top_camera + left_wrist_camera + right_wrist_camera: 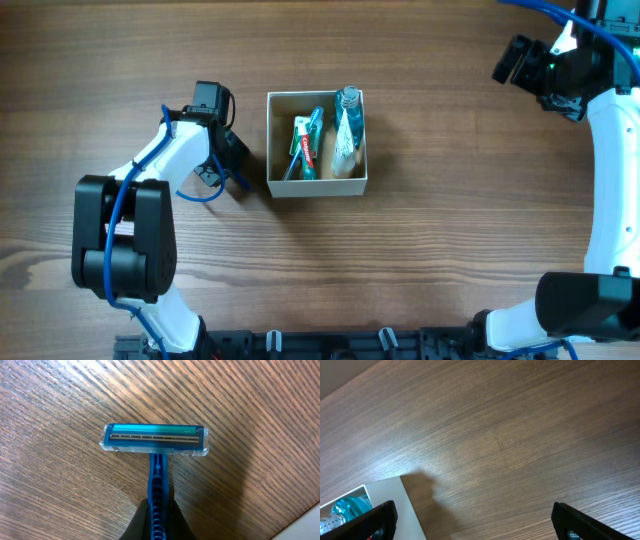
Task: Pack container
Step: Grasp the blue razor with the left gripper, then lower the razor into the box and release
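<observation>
The container is a square open-top box with white walls at the table's middle. It holds a toothpaste tube and a clear blue bottle. My left gripper is just left of the container and is shut on the handle of a blue razor. The razor's head points away from the fingers, over the wood. A white corner of the container shows in the left wrist view. My right gripper is open and empty at the far right back, its fingers wide apart.
The wooden table surrounds the box. A blue cable loops beside the left arm. The right wrist view shows the container's wall and the bottle's top at lower left.
</observation>
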{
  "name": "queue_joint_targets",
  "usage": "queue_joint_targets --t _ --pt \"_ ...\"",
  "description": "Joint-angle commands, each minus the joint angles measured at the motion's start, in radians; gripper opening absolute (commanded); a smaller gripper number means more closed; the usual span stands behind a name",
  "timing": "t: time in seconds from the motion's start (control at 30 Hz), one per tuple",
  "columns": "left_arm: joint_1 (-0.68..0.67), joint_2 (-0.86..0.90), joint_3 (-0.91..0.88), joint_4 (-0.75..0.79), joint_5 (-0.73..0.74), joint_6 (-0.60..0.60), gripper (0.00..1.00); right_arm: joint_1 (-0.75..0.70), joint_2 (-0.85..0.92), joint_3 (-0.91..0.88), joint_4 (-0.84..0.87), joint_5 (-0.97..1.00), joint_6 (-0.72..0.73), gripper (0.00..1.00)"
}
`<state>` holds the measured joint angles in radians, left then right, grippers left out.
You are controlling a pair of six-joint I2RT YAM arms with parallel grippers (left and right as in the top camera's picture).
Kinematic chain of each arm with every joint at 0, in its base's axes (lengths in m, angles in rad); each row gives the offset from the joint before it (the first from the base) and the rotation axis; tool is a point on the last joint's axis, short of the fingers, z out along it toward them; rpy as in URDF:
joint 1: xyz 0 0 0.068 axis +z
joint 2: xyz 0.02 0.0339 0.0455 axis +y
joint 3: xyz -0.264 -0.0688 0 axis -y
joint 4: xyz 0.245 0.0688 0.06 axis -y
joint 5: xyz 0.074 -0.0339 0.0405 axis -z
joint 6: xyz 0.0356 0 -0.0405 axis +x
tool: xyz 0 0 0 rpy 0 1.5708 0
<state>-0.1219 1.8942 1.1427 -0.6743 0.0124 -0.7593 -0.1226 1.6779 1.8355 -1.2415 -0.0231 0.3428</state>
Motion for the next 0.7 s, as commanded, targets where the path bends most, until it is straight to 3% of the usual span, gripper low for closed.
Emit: queue_joint_targets --t 0.0,0.33,0.5,0.67 --pt "0.003 0.012 0.007 -0.037 -0.002 0.131 0.04 0.001 0.000 0.015 0.000 -0.008 -0.002 1.00" --pt "-0.042 -0.230 0.269 -0.308 0.026 0.401 0.04 0.001 0.000 0.015 0.000 -0.008 -0.002 1.00" --pt "-0.142 -0.312 0.275 -0.254 0.028 0.455 0.04 0.001 0.000 0.015 0.000 -0.008 -0.002 1.00" --pt "-0.263 -0.236 0.275 -0.182 0.021 0.478 0.04 0.001 0.000 0.015 0.000 -0.008 -0.002 1.00"
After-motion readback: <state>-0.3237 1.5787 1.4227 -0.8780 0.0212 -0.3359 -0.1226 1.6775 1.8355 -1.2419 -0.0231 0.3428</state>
